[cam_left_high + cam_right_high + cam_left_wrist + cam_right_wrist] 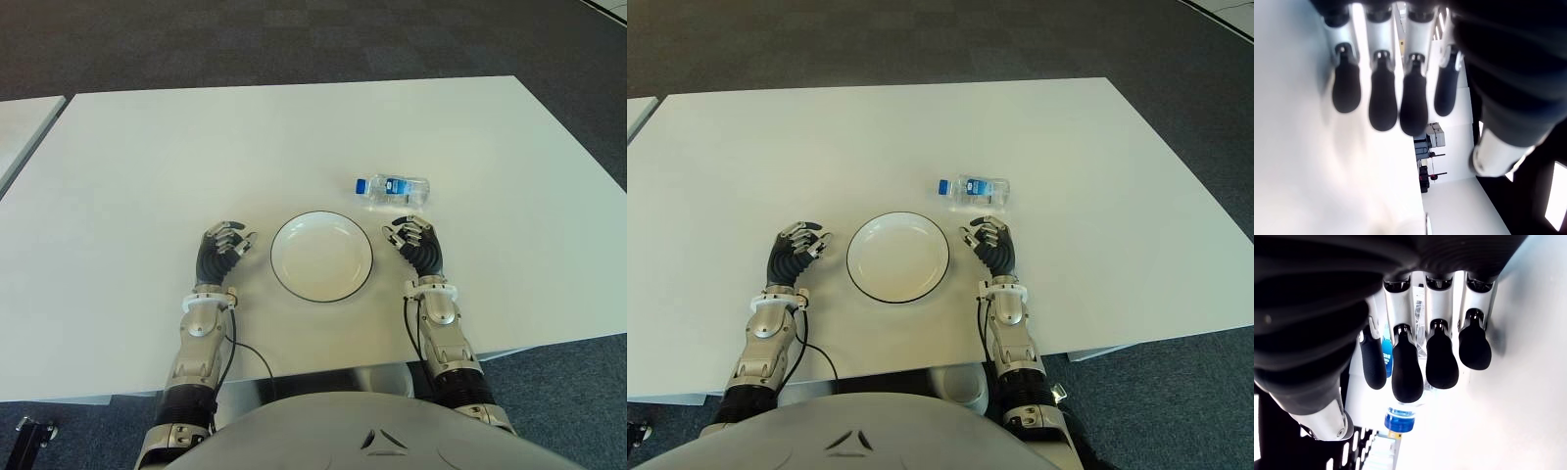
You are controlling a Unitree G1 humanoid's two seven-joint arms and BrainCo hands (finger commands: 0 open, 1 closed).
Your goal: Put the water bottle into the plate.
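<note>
The water bottle (pixel 392 190) lay on its side on the table (pixel 147 166), beyond the empty plate (pixel 321 257). The right hand (pixel 418 243), fingers loosely curled and holding nothing, sat just short of it; the left hand (pixel 221 249) showed likewise left of the plate

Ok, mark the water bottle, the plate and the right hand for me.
water bottle (pixel 394 189): left eye view, on its label.
plate (pixel 321 291): left eye view, on its near rim.
right hand (pixel 418 243): left eye view, on its knuckles.

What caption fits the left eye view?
Water bottle lying on the table beyond the empty plate, both robot hands open.
</note>
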